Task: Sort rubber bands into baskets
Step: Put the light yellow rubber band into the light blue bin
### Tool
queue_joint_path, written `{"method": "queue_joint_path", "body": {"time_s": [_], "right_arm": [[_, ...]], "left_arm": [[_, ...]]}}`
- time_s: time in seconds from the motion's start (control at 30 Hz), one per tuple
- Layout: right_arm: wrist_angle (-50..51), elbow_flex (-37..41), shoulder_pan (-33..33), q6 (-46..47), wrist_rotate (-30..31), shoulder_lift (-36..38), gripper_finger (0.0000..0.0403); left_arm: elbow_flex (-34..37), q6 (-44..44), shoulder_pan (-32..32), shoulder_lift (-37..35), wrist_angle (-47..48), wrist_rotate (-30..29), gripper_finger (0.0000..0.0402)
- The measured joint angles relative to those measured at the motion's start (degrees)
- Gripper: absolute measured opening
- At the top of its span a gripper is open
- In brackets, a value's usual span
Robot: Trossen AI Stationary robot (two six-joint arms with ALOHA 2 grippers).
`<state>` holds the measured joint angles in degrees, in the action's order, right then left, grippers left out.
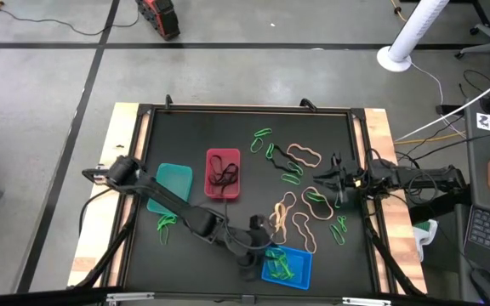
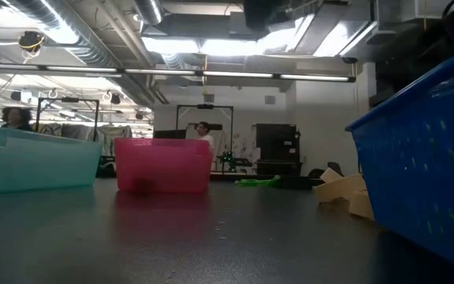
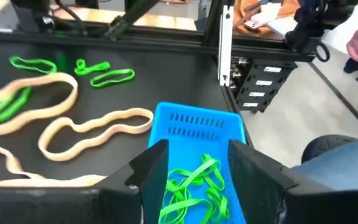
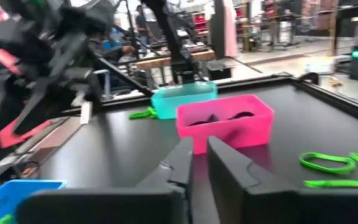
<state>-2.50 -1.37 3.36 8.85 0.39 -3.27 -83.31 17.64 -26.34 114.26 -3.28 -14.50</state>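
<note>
My left gripper [image 3: 197,180] hangs open over the blue basket [image 3: 197,127], near the table's front edge [image 1: 270,255]. Nothing is between its fingers. Green rubber bands [image 3: 194,190] lie in that basket. The red basket [image 1: 223,174] holds black bands, and the teal basket [image 1: 170,187] stands to its left. Loose green and tan bands [image 1: 292,166] lie spread over the table's right half, and a few green ones [image 1: 167,225] lie by the teal basket. At the table's right edge my right gripper [image 1: 334,180] points level, its fingers [image 4: 185,165] a narrow gap apart and holding nothing.
A raised black frame [image 1: 245,109] runs around the tabletop. Long tan bands [image 3: 73,127] lie on the table just beside the blue basket. Past the table's near right corner, a person's knee [image 3: 340,165] shows in the left wrist view. Cables [image 1: 415,153] trail off the right side.
</note>
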Motion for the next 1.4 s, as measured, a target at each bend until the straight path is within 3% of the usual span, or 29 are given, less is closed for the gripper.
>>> {"method": "queue_joint_path", "body": {"time_s": [0.23,0.33,0.63,0.8,1.03,1.4], "right_arm": [[-0.7,-0.4,0.0,3.3,-8.4,0.0,0.0160],[-1.1,-0.4,0.0,3.4,-9.0,0.0,0.0187],[-10.6,-0.6,0.0,-1.0,-9.0,0.0,0.0194],[-10.1,-4.6,0.0,-4.1,-8.7,-2.3,0.0191],[-5.2,-15.5,0.0,-9.6,-8.4,-14.6,0.0191],[25.8,-31.5,0.1,-11.3,-11.1,-42.7,0.0191]], "left_arm": [[0.0,-0.4,1.8,-7.9,11.6,-0.2,0.0164],[0.0,-0.2,3.3,-10.6,16.3,-0.3,0.0164],[0.0,-0.2,8.5,-13.6,22.4,-0.3,0.0164],[0.0,-0.3,10.9,-13.6,22.8,-0.1,0.0164],[0.0,-1.9,12.9,-13.6,22.9,0.0,0.0164],[0.0,-2.4,11.9,-13.8,28.4,0.1,0.0164]]}}
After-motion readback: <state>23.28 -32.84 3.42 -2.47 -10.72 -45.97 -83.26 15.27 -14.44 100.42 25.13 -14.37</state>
